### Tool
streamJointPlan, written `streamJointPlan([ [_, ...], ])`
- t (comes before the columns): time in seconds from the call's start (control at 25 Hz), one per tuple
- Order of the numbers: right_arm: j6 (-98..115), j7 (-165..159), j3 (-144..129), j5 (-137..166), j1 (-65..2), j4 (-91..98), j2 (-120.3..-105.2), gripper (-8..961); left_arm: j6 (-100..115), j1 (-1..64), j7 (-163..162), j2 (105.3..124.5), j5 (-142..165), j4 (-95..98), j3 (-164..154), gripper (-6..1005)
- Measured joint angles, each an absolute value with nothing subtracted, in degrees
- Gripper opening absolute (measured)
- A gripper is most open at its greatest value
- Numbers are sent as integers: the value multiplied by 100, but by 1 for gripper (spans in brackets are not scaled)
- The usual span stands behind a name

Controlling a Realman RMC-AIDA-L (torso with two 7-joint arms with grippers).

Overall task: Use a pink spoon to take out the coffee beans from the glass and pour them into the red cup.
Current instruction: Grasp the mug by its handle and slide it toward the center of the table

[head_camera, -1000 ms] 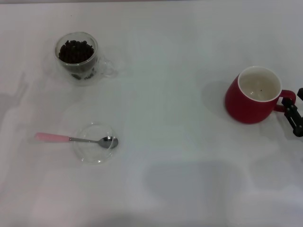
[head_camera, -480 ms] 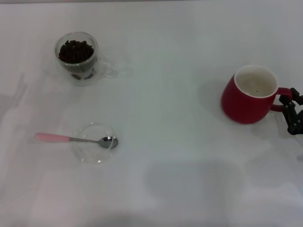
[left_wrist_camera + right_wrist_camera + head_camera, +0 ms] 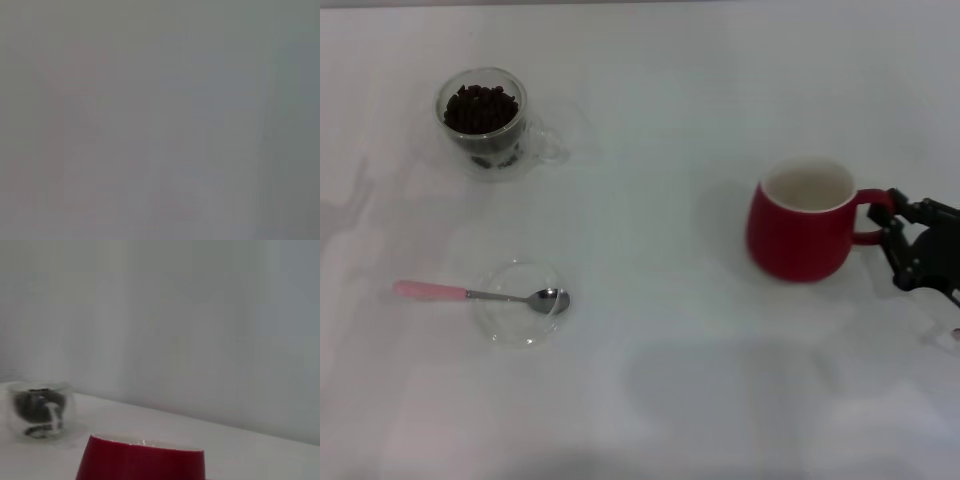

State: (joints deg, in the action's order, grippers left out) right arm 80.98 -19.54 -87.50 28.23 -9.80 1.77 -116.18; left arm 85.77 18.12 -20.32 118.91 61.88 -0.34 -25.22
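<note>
Dragged leftward, the red cup (image 3: 798, 222) sits nearer the glass (image 3: 483, 122); the right pincer (image 3: 898, 240) grasps its handle, spoon (image 3: 480, 294) far left.

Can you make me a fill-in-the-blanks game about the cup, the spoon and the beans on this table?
1. The right gripper holds the red cup by its ____.
2. The pink spoon lies with its bowl over a shallow clear ____.
3. The coffee beans sit inside the ____.
Missing words: handle; dish; glass.
</note>
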Motion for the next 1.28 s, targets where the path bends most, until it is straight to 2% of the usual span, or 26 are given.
streamJointPlan([
  [1.28, 8202, -1692, -10305, 2830, -1000, 541, -11589, 165, 8578, 1765, -2022, 11901, 6172, -26, -2522, 863],
])
